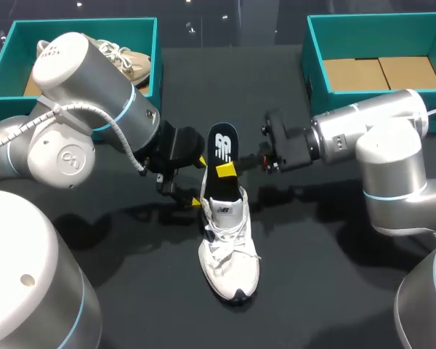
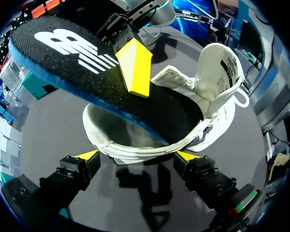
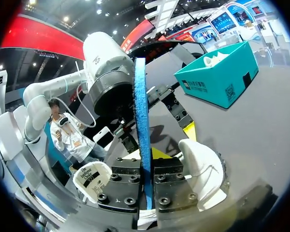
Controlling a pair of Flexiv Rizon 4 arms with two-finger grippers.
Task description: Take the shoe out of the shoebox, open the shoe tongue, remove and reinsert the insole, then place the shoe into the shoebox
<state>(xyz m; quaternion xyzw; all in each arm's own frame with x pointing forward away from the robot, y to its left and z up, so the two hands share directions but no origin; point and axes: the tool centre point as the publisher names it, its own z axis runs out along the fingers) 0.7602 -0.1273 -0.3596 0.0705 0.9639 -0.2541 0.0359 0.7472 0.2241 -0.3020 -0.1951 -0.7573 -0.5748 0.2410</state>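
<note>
One white shoe (image 1: 229, 247) stood on the dark table (image 1: 334, 291), toe nearest the camera, while the left gripper (image 1: 199, 182) held its fingers spread open along the side of the heel collar. Just beyond, the right gripper (image 1: 227, 169) was clamped on the black, blue-edged insole (image 1: 221, 145), which rose tilted from the shoe's opening with its lower end inside. Farthest back sat a teal left shoebox (image 1: 80, 27) holding a second shoe (image 1: 127, 62), and a teal right shoebox (image 1: 378, 25) showing its brown cardboard floor.
</note>
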